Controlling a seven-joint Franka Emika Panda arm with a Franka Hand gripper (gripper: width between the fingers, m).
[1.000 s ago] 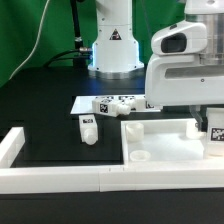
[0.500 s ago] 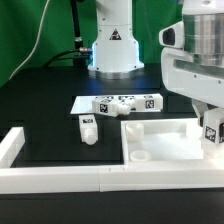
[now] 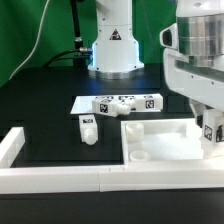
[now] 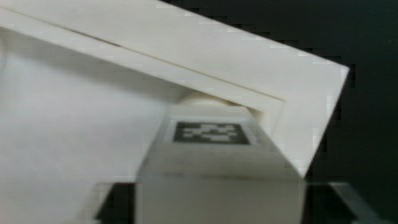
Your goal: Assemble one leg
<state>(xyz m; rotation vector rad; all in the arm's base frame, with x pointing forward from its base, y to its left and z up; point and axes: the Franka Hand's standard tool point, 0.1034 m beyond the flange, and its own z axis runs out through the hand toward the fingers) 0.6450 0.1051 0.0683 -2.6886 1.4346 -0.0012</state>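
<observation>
My gripper point(image 3: 212, 128) is at the exterior view's right, shut on a white leg point(image 3: 213, 133) with a black-and-white tag. It holds the leg upright over the right corner of the large white square panel point(image 3: 165, 148). In the wrist view the leg point(image 4: 214, 150) runs from between my jaws point(image 4: 217, 206) to the panel's raised rim point(image 4: 169, 68), and its far end sits at the rim's inner corner. Another leg point(image 3: 88, 128) lies loose on the black table left of the panel. More tagged legs point(image 3: 118, 103) lie behind it.
The marker board point(image 3: 84, 104) lies under the legs at the back. Long white border rails point(image 3: 50, 178) run along the front and left. The robot base point(image 3: 115, 45) stands at the back centre. A round socket point(image 3: 141, 158) sits in the panel's near left corner.
My gripper has turned in place with the leg, uncovering the tagged legs at the back. Over the last half second it has barely moved.
</observation>
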